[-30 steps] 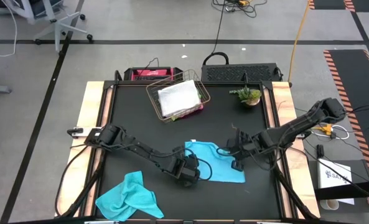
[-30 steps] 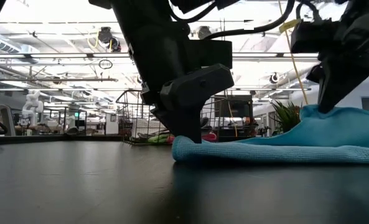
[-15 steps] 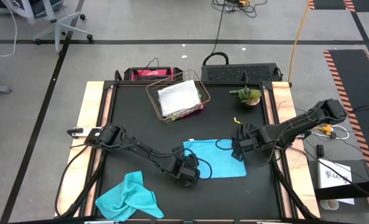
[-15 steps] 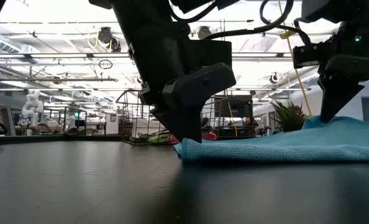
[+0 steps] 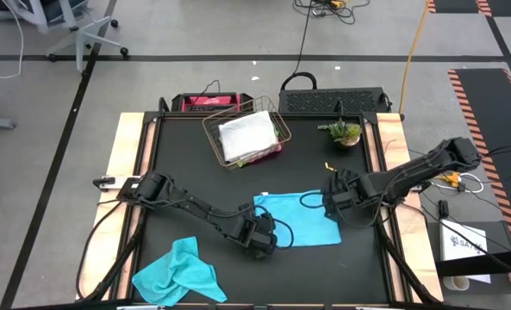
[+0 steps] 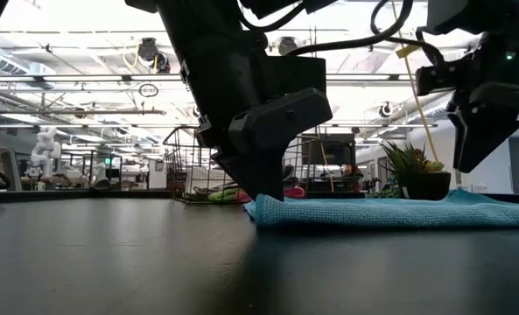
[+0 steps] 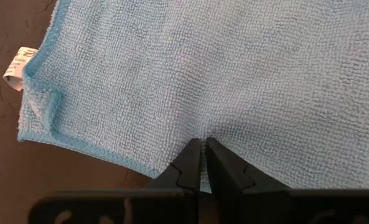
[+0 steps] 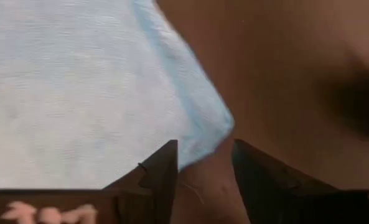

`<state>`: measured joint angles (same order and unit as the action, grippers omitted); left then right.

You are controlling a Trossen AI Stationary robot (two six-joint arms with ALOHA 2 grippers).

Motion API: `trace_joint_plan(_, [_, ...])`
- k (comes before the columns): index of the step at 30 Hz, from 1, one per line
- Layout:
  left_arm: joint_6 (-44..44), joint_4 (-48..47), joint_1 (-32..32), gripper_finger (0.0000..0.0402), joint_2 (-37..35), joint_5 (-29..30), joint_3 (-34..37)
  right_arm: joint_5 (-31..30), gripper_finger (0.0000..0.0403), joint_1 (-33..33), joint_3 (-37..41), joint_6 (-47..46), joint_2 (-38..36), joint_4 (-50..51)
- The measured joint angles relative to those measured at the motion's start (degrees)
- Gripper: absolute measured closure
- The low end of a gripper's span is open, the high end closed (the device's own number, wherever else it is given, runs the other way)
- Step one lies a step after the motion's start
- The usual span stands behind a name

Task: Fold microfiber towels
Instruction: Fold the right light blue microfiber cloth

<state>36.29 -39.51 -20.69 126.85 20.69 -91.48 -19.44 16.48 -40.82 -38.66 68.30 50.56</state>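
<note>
Risk: left gripper (image 7: 201, 144), jaws pinched on turquoise towel (image 5: 296, 219) mid-worktop, drags & bunches it if arm shifts, since right gripper (image 8: 203, 158) w/ jaws parted holds nothing.

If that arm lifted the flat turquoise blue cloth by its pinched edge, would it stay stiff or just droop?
The flat turquoise microfiber towel would probably droop: its corner already curls over in the left wrist view, and the other turquoise towel lies crumpled. It looks thin and light, so the left gripper, pinching its edge, should lift it easily. Its looped pile likely drags on the black table rather than sliding.
</note>
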Motion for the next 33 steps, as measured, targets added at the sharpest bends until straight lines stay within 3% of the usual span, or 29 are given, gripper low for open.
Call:
trace_joint_plan(3, [0.0,0.0,0.0,0.0371,0.0,0.0,0.0,0.6,0.0248,-1.0,0.0,-5.9,-0.8,1.3])
trace_joint_plan(6, [0.2,-0.1,0.0,0.0371,0.0,-0.1,0.0,5.4,0.0252,-1.7,0.0,-9.8,-1.8,-1.1])
trace_joint_plan(11, [0.5,-0.3,0.0,0.0371,0.0,-0.2,0.0,10.6,0.0293,-1.3,0.0,-13.2,-2.9,-3.9])
trace_joint_plan(20, [3.5,-1.0,0.3,0.0399,-0.2,-6.2,-0.2,10.4,0.0386,2.1,0.0,-17.8,-4.7,-16.7])
trace_joint_plan(24, [3.9,-1.0,0.1,0.0399,-0.2,-6.9,-0.1,10.5,0.04,4.2,0.0,-16.7,-4.2,-23.3])
trace_joint_plan(29, [4.4,-1.1,0.1,0.04,-0.2,-7.4,-0.1,11.2,0.0402,7.2,0.0,-20.9,-1.7,-20.0])
trace_joint_plan(33, [4.5,-1.0,0.1,0.0399,-0.2,-7.3,-0.1,15.5,0.0402,10.2,0.0,-28.0,-0.7,-16.3])
